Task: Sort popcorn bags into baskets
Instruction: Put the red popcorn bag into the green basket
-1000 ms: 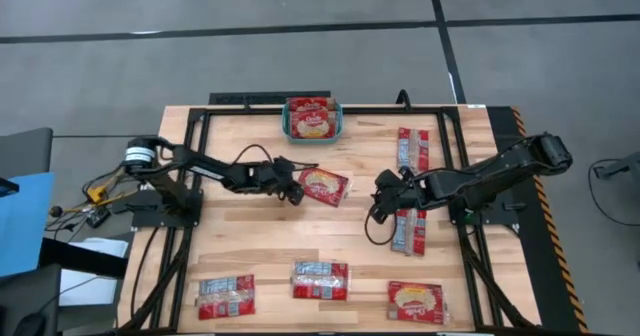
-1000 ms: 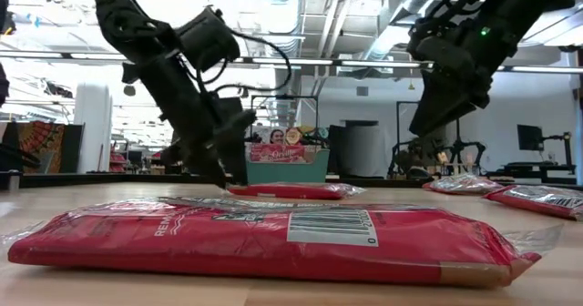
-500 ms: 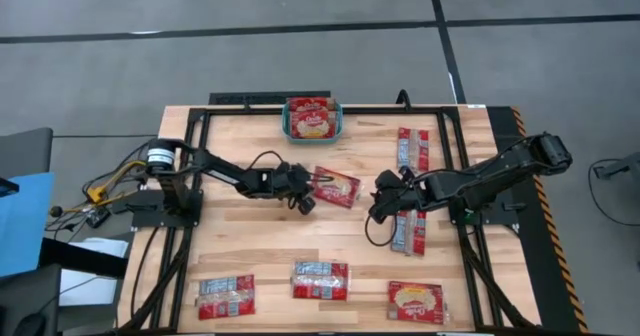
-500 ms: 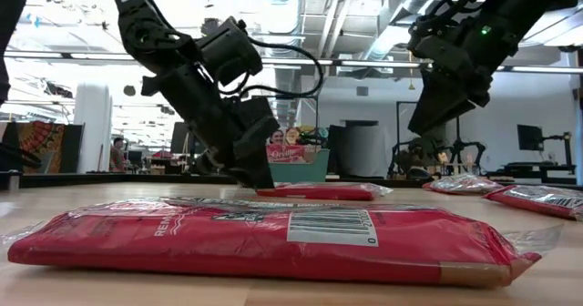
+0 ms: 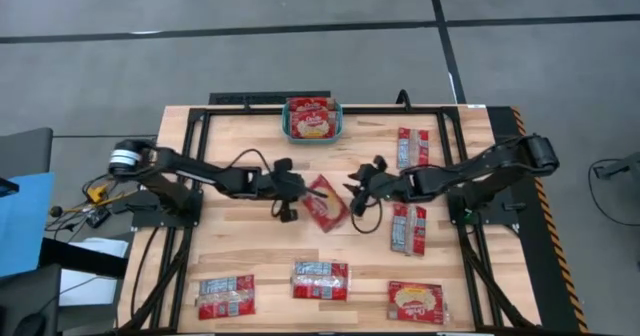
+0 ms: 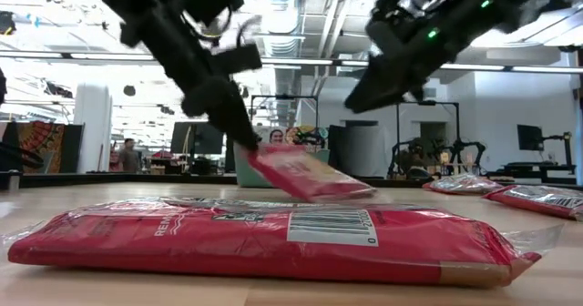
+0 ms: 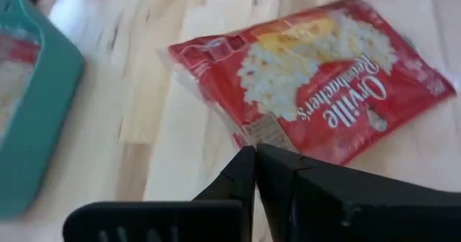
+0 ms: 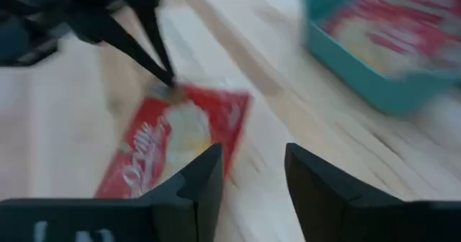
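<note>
Popcorn bag (image 5: 325, 202), light, floppy and slick we judge, hangs tilted mid-table near the basket (image 5: 312, 133), edge pinched by our left gripper (image 5: 298, 190), right gripper (image 5: 357, 186) spread nearby.

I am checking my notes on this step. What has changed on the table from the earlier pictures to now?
The left gripper has shut on one corner of the middle popcorn bag and lifted that end, turning the bag. The right gripper has swung away from the bags on its side toward this bag, jaws open. The teal basket and the other bags have not moved.
</note>
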Available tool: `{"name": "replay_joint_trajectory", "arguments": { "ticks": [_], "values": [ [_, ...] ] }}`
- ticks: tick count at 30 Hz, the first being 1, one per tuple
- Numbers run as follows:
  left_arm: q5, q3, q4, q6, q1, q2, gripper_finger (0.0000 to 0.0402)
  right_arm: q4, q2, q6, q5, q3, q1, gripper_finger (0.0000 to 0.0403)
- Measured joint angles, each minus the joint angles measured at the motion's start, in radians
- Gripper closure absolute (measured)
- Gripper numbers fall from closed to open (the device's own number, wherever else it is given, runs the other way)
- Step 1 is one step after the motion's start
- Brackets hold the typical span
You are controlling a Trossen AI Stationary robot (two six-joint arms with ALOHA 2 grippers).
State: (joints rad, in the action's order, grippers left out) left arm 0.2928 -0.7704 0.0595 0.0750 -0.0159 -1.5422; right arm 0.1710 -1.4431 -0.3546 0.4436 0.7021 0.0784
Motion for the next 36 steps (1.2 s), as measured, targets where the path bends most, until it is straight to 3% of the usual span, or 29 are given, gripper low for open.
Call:
{"name": "replay_joint_trajectory", "arguments": {
  "ticks": [4,7,15,24,28,36],
  "values": [
    [0.001,0.003,-0.07,0.105,-0.011,0.088,0.0401,0.244,-0.099,0.074,-0.211,0.003,-0.062,0.0185],
    [0.003,0.001,-0.086,0.174,-0.018,0.131,0.0401,0.327,-0.184,0.094,-0.29,0.03,-0.096,0.0157],
    [0.006,0.001,-0.075,0.285,-0.047,0.166,0.0401,0.342,-0.351,0.117,-0.324,0.15,-0.137,0.0143],
    [0.1,0.001,-0.1,0.373,-0.104,0.166,0.0401,0.311,-0.344,0.119,-0.373,0.161,-0.116,0.0147],
    [0.115,0.001,-0.087,0.378,-0.109,0.166,0.0401,0.298,-0.345,0.109,-0.421,0.159,-0.102,0.0189],
    [0.142,0.001,-0.057,0.442,-0.112,0.168,0.0401,0.302,-0.345,0.083,-0.449,0.159,-0.093,0.0342]
  ]
}}
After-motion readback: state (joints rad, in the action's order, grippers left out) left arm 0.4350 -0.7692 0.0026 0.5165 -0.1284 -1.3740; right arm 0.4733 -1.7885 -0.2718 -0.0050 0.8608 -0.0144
